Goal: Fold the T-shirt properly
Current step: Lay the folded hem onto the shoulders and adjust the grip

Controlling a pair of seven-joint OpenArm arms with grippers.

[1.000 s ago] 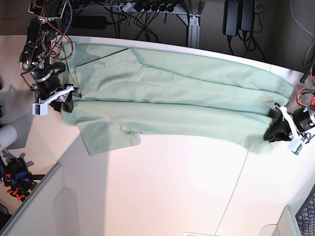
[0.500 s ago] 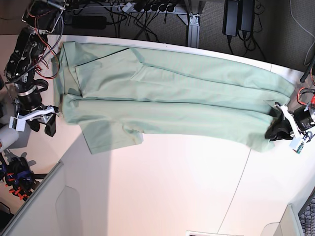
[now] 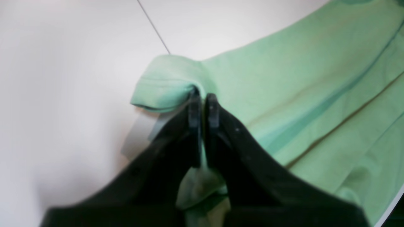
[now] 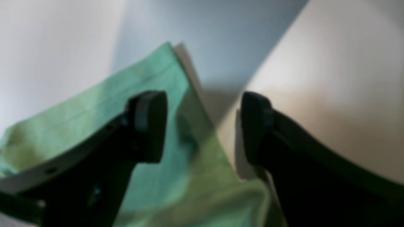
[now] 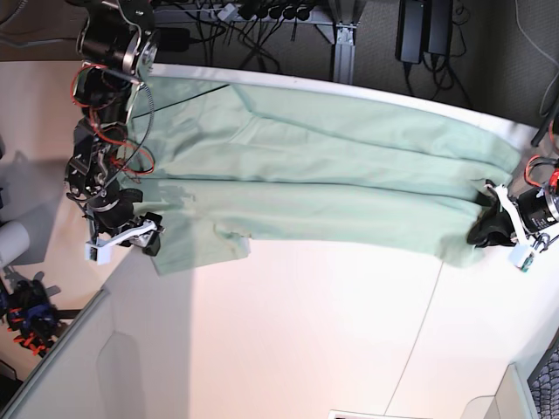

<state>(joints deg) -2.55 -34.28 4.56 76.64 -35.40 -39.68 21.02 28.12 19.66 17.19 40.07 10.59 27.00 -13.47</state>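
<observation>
The pale mint-green T-shirt (image 5: 323,175) lies folded lengthwise across the white table (image 5: 306,332), with a sleeve (image 5: 205,249) sticking out at the lower left. At the shirt's right end my left gripper (image 5: 485,234) is shut on the cloth. In the left wrist view its jaws (image 3: 202,104) pinch a raised fold of the T-shirt (image 3: 284,78). My right gripper (image 5: 133,237) hangs at the sleeve's left corner. The right wrist view is blurred, but it shows the right gripper (image 4: 202,126) open, fingers wide apart over a corner of the T-shirt (image 4: 151,85), gripping nothing.
Behind the table's far edge run cables and a power strip (image 5: 262,13). A thin seam (image 5: 419,323) crosses the tabletop on the right. A grey panel (image 5: 79,367) stands at the lower left, and clutter with orange parts (image 5: 26,319) sits left of it.
My right arm swung out left of the shirt and came back lower, to the sleeve corner, with its fingers spread wider. The left gripper kept its hold in place.
</observation>
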